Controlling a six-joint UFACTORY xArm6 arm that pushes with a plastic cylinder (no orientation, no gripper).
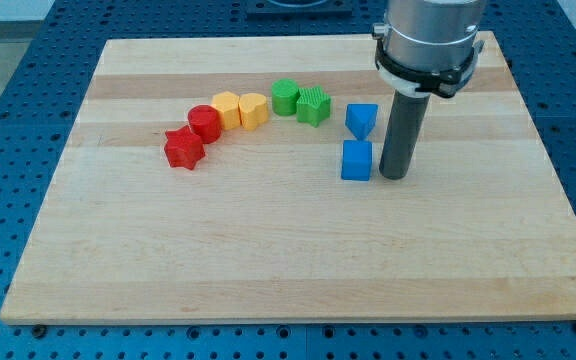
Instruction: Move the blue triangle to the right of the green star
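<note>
The blue triangle (361, 120) sits right of the green star (314, 105), apart from it, its narrow end pointing toward the view's bottom. My tip (393, 176), a plain rod tool with nothing to open or close, stands beside the blue cube (356, 160); a careless sweep could shove that cube into the triangle.

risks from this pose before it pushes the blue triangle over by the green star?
1. My tip sits just right of the blue cube, below the blue triangle; a leftward sweep likely shoves the cube instead.
2. The triangle is already close to the green star; overshoot could knock the star into the green block.
</note>
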